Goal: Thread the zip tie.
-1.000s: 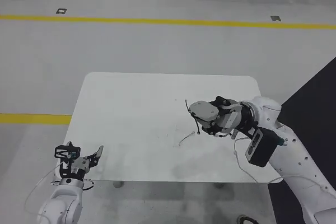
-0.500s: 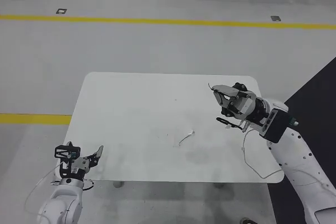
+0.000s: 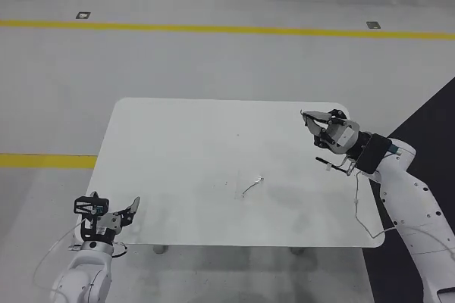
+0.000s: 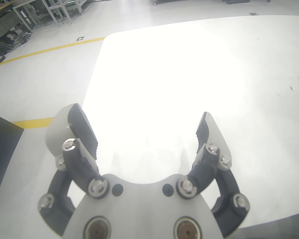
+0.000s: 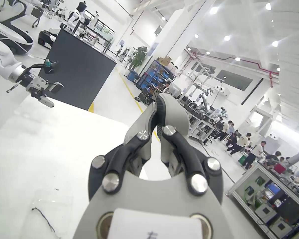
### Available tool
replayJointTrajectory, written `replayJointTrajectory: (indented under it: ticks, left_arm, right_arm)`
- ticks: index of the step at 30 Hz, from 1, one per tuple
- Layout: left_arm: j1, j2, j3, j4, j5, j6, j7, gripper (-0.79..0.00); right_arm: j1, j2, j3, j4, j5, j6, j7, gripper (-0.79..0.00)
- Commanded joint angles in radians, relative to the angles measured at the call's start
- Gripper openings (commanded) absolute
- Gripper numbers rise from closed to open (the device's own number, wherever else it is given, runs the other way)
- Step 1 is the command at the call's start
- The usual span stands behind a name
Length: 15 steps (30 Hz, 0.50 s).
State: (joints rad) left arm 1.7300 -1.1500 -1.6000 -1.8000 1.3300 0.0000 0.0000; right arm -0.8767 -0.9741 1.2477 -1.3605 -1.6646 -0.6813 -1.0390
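My right gripper [image 3: 309, 117] hangs above the white table [image 3: 182, 144] near its far right corner. Its fingers [image 5: 164, 110] are pressed shut, and a short black tip of the zip tie [image 3: 302, 114] pokes out past them; the rest of the tie is hidden. A second thin bent strand [image 3: 252, 185] lies flat on the middle of the table, seen as a dark thread [image 5: 43, 218] in the right wrist view. My left gripper [image 4: 139, 115] stands open and empty at the table's near left corner [image 3: 115, 208], far from both strands.
The table's front edge [image 3: 235, 244] runs close to the left gripper. A black cabinet [image 3: 440, 121] stands just right of the table beside the right arm. A yellow floor line [image 3: 38, 160] runs to the table's left.
The right gripper came down a little from above the middle of the table and swung to the far right corner, carrying the black zip tie. The strand on the table and the left arm stayed put.
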Motion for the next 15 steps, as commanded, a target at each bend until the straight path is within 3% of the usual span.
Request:
replayJointTrajectory:
  ticks: [1,6,8,12,15]
  left_arm:
    - [0.0,0.0,0.0,0.0,0.0,0.0,0.0,0.0]
    - [-0.001,0.0,-0.001,-0.002,0.005,0.001,0.002,0.0]
    - [0.012,0.002,0.009,-0.045,0.123,0.023,0.024,0.0]
    - [0.014,0.0,0.1,-0.159,0.294,0.011,0.008,0.0]
    - [-0.055,-0.002,0.202,-0.187,0.438,-0.047,-0.055,0.0]
  right_arm:
    - [0.0,0.0,0.0,0.001,0.001,0.001,0.0,-0.785]
    - [0.0,0.0,0.0,0.001,0.001,0.001,0.0,-0.785]
    - [0.0,0.0,0.0,0.001,0.001,0.001,0.0,-0.785]
    - [0.0,0.0,0.0,0.001,0.001,0.001,0.0,-0.785]
    - [0.0,0.0,0.0,0.001,0.001,0.001,0.0,-0.785]
